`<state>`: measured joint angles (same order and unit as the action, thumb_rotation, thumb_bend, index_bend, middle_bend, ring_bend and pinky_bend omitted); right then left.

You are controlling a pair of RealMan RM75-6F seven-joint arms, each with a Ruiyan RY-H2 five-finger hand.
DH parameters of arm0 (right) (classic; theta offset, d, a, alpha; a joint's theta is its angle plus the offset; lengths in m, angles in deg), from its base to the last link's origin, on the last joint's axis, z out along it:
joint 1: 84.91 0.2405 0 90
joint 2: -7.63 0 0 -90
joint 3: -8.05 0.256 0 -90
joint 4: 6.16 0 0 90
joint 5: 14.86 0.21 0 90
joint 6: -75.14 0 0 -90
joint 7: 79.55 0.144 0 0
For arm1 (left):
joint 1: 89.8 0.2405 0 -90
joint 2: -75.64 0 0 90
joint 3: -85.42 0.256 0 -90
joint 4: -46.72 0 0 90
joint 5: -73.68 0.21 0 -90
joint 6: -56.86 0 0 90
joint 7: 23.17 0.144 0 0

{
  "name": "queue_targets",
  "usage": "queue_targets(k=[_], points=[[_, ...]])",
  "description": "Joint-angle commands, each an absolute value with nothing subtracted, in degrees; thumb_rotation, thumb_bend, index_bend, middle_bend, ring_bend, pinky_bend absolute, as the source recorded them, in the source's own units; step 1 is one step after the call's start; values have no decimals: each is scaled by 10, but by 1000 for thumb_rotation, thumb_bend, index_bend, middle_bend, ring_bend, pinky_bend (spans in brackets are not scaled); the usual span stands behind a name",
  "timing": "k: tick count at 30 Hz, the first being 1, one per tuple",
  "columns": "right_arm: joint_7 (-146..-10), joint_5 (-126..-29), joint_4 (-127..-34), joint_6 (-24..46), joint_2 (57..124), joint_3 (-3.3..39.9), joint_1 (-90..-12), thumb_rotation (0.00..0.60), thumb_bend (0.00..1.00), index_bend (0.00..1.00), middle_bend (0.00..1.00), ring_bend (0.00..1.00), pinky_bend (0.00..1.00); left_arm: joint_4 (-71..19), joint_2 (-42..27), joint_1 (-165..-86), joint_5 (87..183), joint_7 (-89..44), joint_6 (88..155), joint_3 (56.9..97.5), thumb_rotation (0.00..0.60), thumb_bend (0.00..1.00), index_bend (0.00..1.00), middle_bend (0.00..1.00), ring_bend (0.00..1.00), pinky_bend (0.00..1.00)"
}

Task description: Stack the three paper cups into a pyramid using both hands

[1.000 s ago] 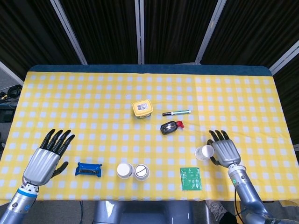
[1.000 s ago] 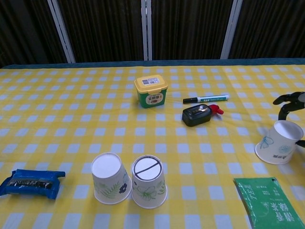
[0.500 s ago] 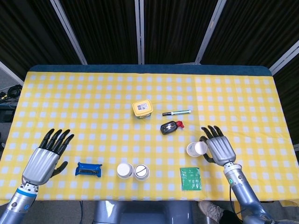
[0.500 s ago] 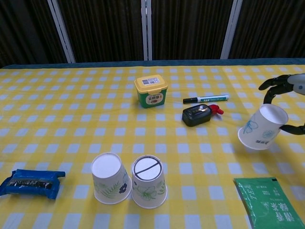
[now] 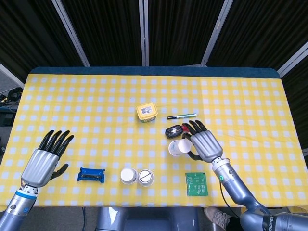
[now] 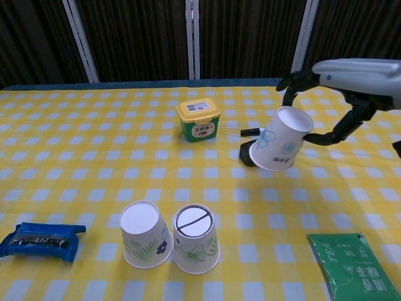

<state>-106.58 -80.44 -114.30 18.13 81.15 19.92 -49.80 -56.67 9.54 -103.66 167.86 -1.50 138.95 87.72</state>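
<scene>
Two paper cups stand upside down, side by side, near the table's front edge: one (image 5: 128, 175) (image 6: 145, 234) on the left, the other (image 5: 146, 177) (image 6: 195, 238) touching it on the right. My right hand (image 5: 204, 144) (image 6: 351, 84) holds the third paper cup (image 5: 177, 147) (image 6: 279, 140) in the air, tilted, above and to the right of the pair. My left hand (image 5: 44, 161) hovers open at the table's front left, fingers spread, with nothing in it; only the head view shows it.
A blue snack packet (image 5: 91, 174) (image 6: 41, 240) lies left of the cups. A yellow-lidded tub (image 5: 147, 112) (image 6: 198, 119), a marker pen (image 5: 182, 116) and a black device with a red tip (image 5: 173, 131) sit mid-table. A green packet (image 5: 196, 183) (image 6: 351, 265) lies front right.
My right hand has lifted the third cup off the table and carried it left toward the table's middle, tilting it. My left hand has barely moved.
</scene>
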Motion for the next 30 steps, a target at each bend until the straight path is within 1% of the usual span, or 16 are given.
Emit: queue_targets(k=[1,6,13,21,30], points=[[-1072,-788,-1154,202,826,214,-471,600,276,466,100,0,0,-565,97,-1042,1673,-23,1378,874,600,271,0,0,0,0],[-1090,-759,-1175,214,841,226,-436,600,276,466,99,0,0,-560,100,-1048,1668,-40,1365,868,600,271,0,0,0,0],[-1110,-737,-1192,221,868,230,-395,600,277,469,105,0,0,-557,104,-1053,1660,-55,1354,863,600,271,0,0,0,0],[-1106,-746,-1213,234,873,216,-372,600,276,469,106,0,0,-553,108,-1056,1662,-72,1348,860,600,271,0,0,0,0],[-1108,-762,-1210,213,892,190,-367,600,277,469,105,0,0,-554,110,-1056,1655,-69,1344,858,600,271,0,0,0,0]])
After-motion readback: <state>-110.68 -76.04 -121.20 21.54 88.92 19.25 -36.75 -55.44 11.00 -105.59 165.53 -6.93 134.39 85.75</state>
